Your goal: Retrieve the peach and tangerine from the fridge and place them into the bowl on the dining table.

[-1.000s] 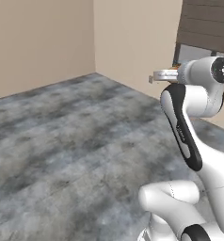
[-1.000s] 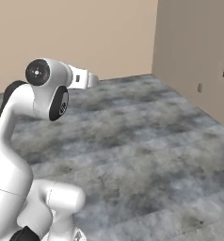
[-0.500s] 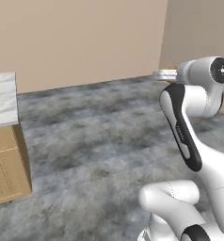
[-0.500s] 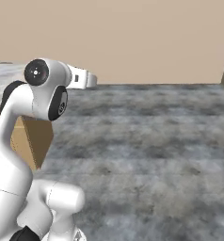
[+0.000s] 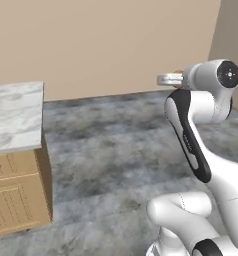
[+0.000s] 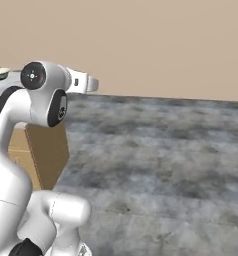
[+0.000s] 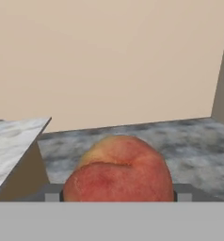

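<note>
Beige walls enclose a room with a mottled grey stone floor point(image 5: 106, 150), and most of that floor lies bare beyond and below the fingers. From the hand camera, the peach point(image 7: 118, 169) sits directly between the two dark finger tips, reddish-pink on its lower half and shading to orange-yellow at its top. One dark fingertip point(image 7: 52, 194) shows at its left side and the other at its right, both pressed close against the fruit, so the gripper point(image 7: 118, 195) is grasping the peach with its jaws spread wide around it. Beyond the fingers and to their left in the hand view, a corner of the dining table point(image 7: 10, 141) juts in, its white grey-veined marble top above a tan wooden side. In the left base view the same table point(image 5: 16, 117) stands at the left edge, with wooden drawer fronts beneath the marble, well apart from the hand. That view shows the white arm point(image 5: 191, 125) rising from the lower right and bending at a dark-jointed elbow, the hand held high and pointing toward the far wall. In the right base view the arm point(image 6: 36, 100) rises at the left, the table's wooden base point(image 6: 41, 150) shows behind it, and a pale round rim, possibly the bowl point(image 6: 0, 74), peeks in at the far left edge, too little of it visible to be sure.
</note>
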Robot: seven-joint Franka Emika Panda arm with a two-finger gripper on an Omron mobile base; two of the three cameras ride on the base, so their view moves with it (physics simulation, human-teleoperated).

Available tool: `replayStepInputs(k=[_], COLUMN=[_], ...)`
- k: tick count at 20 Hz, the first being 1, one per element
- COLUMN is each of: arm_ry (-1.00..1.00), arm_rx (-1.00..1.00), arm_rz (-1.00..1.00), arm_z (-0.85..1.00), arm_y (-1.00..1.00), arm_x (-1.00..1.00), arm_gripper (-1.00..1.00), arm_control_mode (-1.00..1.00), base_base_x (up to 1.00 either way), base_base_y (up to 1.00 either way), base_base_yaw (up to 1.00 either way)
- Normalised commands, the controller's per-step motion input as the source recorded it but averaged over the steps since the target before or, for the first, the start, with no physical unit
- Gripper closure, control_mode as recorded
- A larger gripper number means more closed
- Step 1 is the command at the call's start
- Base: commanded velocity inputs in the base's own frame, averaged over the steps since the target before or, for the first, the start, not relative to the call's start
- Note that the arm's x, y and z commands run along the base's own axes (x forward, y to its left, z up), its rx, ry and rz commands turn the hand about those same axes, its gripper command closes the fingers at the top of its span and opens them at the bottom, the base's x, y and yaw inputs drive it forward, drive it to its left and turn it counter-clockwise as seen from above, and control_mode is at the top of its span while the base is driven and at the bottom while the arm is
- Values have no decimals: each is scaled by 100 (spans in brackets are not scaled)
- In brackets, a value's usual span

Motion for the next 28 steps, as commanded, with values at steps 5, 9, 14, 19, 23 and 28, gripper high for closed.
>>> replayStepInputs(k=[5, 9, 14, 19, 23, 28], arm_ry=[0, 0, 0, 0, 0, 0], arm_rx=[0, 0, 0, 0, 0, 0], arm_rz=[0, 0, 0, 0, 0, 0], arm_z=[0, 0, 0, 0, 0, 0], arm_y=[0, 0, 0, 0, 0, 0], arm_x=[0, 0, 0, 0, 0, 0], arm_gripper=[100, 100, 100, 100, 100, 100], arm_control_mode=[100, 100, 100, 100, 100, 100], base_base_x=[100, 100, 100, 100, 99, 76], base_base_y=[-21, -34, -38, -34, -47, -89], base_base_yaw=[6, 9, 39, 57, 57, 44])
